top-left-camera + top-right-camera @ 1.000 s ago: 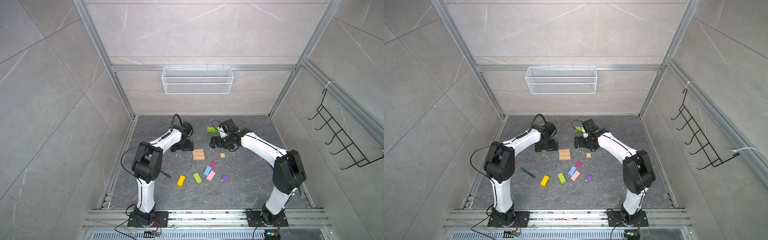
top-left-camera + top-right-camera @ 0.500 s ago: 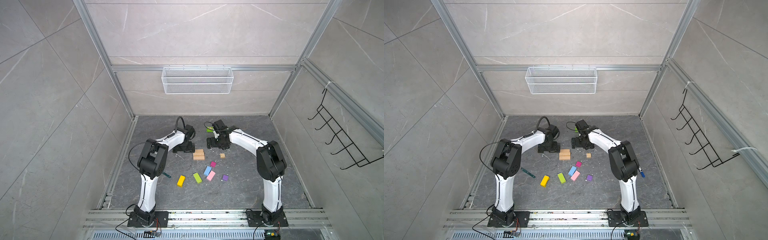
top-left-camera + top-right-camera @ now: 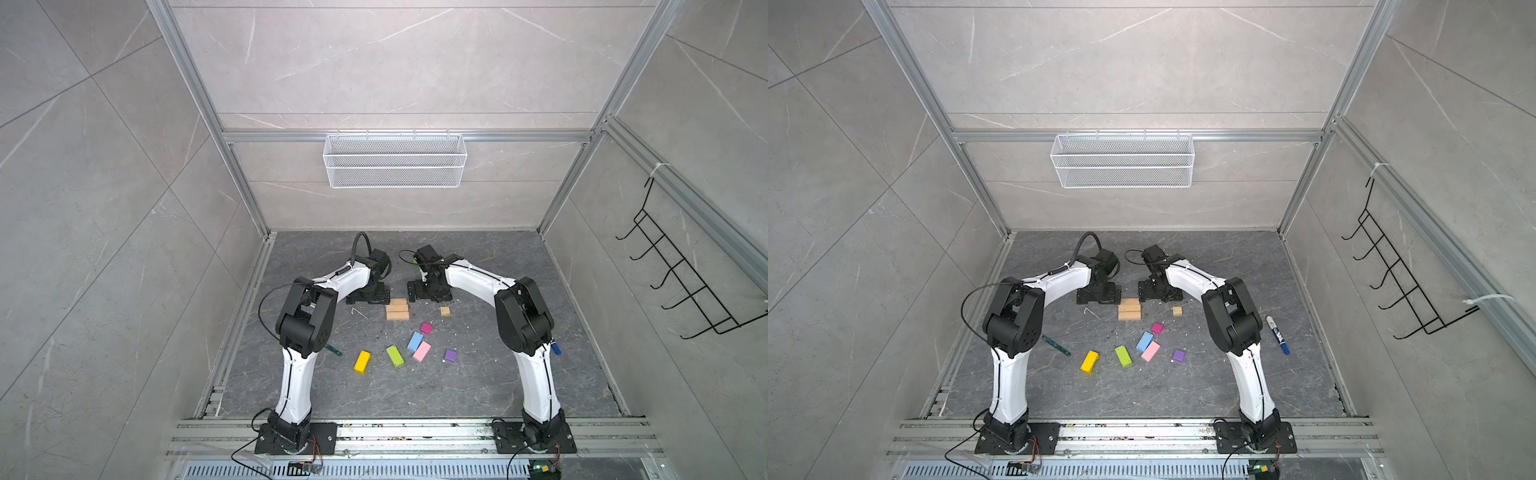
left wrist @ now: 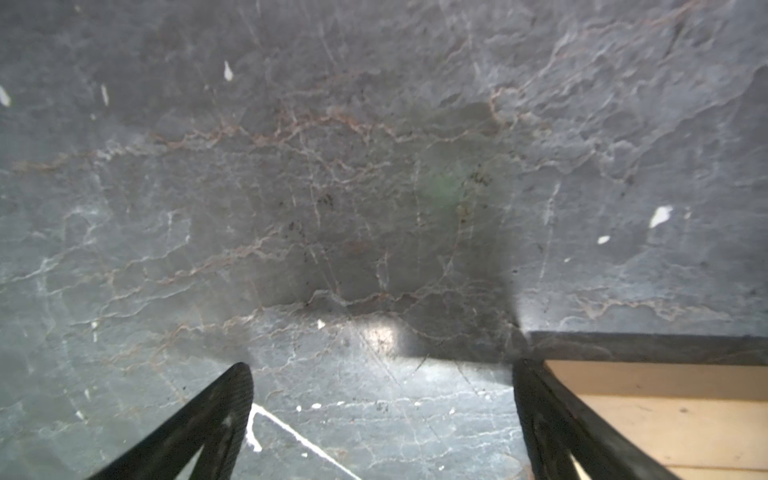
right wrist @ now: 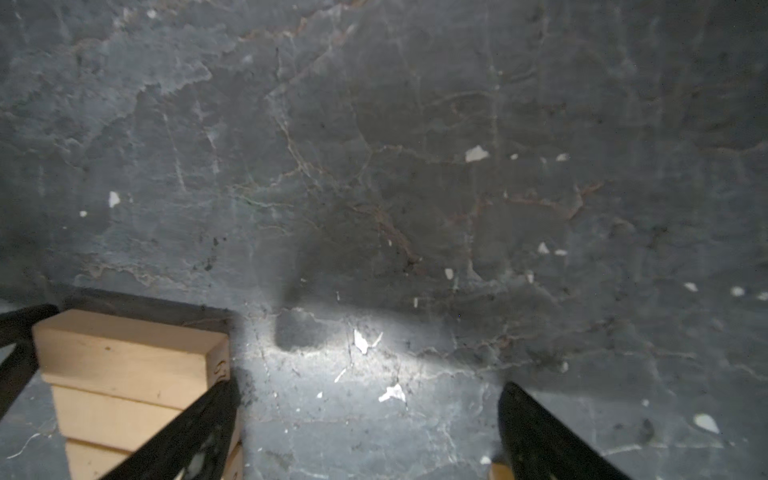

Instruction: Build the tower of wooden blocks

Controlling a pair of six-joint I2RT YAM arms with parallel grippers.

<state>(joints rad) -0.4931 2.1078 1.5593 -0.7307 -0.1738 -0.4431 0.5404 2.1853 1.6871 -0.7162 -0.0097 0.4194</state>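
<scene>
Frame centre, in a top view: left gripper [image 3: 369, 300] is seen spread wide, empty, just beside the stacked tan bars [image 3: 397, 310]. Right gripper [image 3: 429, 297] is likewise spread, empty. Tan cube [image 3: 445, 311] is noted lower right of it. Coloured blocks [image 3: 414, 341] are scattered below centre.

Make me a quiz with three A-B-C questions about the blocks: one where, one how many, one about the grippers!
1. Where are the tan bars?
A. in the wire basket
B. on the floor beside the left gripper and right gripper
C. on the wall hooks

2. How many painted blocks lie on the floor?
A. four
B. six
C. nine

3. How are both grippers?
A. open and empty
B. shut on blocks
C. one open, one shut

Answers:
1 B, each wrist view shows the bars beside that gripper.
2 B, yellow, lime, light blue, pink, magenta, purple.
3 A, each gapes wide over bare floor.
</scene>
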